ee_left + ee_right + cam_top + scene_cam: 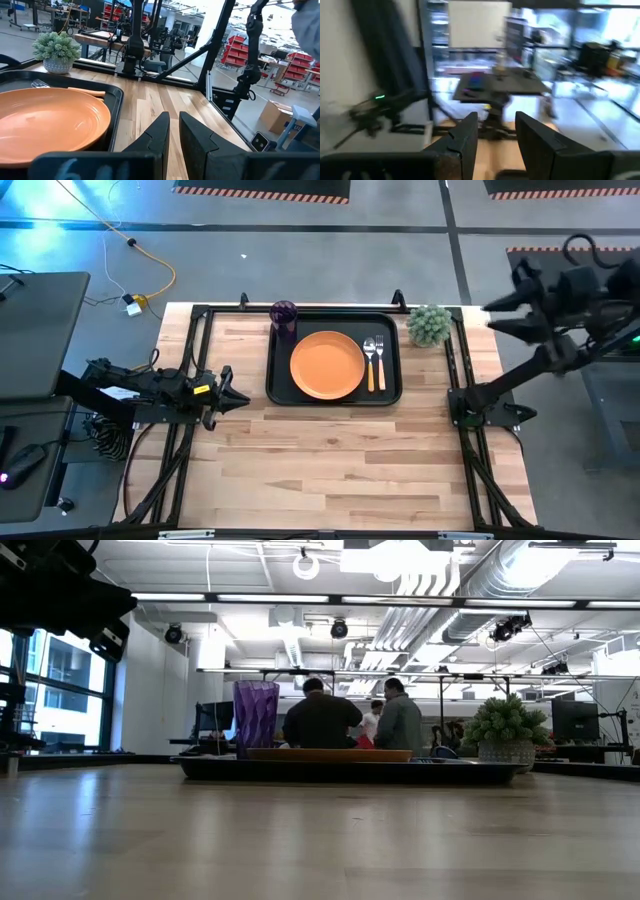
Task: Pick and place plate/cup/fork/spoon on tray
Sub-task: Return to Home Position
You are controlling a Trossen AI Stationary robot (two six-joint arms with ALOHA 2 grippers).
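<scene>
My left fingers (pixel 238 397) are held well above the left side of the worktop (pixel 340 470), pointing toward the tray (pixel 272 380) and well apart from it. In the left wrist view they (pixel 174 127) are all but closed, with only a slim gap between them, and they hold nothing. My right fingers (pixel 502 308) hang high beyond the worktop's right edge, near its far corner, off to the side of the small green plant (pixel 430 325). In the right wrist view they (pixel 495 131) stand parted with a clear gap and are empty too.

The tray lies at the far middle of the worktop, and all four pieces sit on it. The plate (pixel 327 365) lies flat in the middle of the tray, filling much of it. The cup (pixel 284 314) stands upright at the tray's far left corner, just beyond the plate's rim. To the right of the plate the spoon (pixel 369 362) and the fork (pixel 380 362) lie side by side, heads toward the far edge, with the spoon nearer the plate as far as I can make out.

In the low view the cup (pixel 256 715) rises above the tray's rim (pixel 350 771) on the left, the plate's edge (pixel 330 754) shows as a thin orange band, and the plant (pixel 505 730) stands to the right. Behind the worktop, people (pixel 322 720) sit with their backs turned.
</scene>
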